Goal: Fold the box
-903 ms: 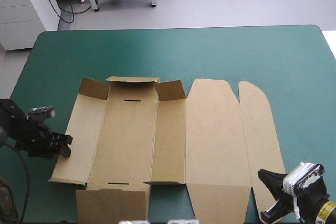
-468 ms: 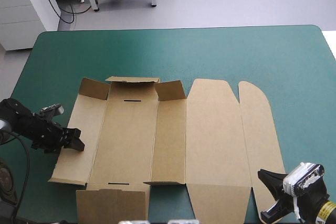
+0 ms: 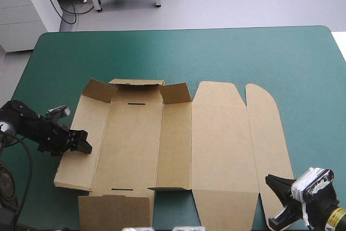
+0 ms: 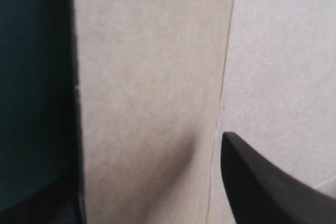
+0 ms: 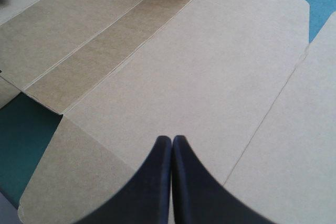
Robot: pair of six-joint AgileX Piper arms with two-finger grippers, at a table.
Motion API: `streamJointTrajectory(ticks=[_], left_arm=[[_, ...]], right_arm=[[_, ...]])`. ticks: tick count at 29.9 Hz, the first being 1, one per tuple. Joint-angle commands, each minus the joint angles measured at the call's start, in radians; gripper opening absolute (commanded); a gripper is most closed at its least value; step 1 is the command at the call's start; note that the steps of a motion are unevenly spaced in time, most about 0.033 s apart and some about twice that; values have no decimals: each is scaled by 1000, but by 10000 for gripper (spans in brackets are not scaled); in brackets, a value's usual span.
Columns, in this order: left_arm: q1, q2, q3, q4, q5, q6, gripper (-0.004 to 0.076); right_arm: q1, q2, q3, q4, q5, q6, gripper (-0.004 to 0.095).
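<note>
The brown box (image 3: 216, 144) lies as a flat cut sheet on the teal-green cover (image 3: 216, 52), with short flaps (image 3: 174, 92) raised at its far end. My left gripper (image 3: 84, 146) is at the sheet's left panel, open. In the left wrist view that panel (image 4: 152, 77) runs between its spread fingers (image 4: 262, 182), with the panel's outer edge inside the gap of the left gripper (image 4: 147, 161). My right gripper (image 3: 270, 181) sits at the table's front right, by the rounded right flap. It is shut, and the right gripper (image 5: 172, 140) points over the board (image 5: 210, 66).
A near flap (image 3: 113, 209) of the sheet reaches the table's front edge at the left. Teal-green cover (image 5: 26, 124) shows in the notch between the sheet's near flaps. The table's right edge lies close beside the right arm.
My left gripper has moved right from the bare cover onto the left panel's outer edge, and that panel has shifted slightly. The right gripper has not moved.
</note>
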Motion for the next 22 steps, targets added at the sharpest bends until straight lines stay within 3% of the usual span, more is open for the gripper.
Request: streamJointTrajectory(ticks=[1, 10, 17, 22], left_arm=[[-39, -29, -20, -34, 85, -16, 360], [-58, -29, -20, 25, 85, -14, -7], [-58, -29, -40, -58, 85, 55, -7], [-96, -29, -175, -30, 85, 56, -8]], right_arm=[[-2, 12, -25, -7, -76, -7, -22], [-2, 12, -25, -7, -76, -7, -22], [-2, 12, -25, -7, -76, -7, -22], [-2, 12, -25, -7, -76, -7, -22]])
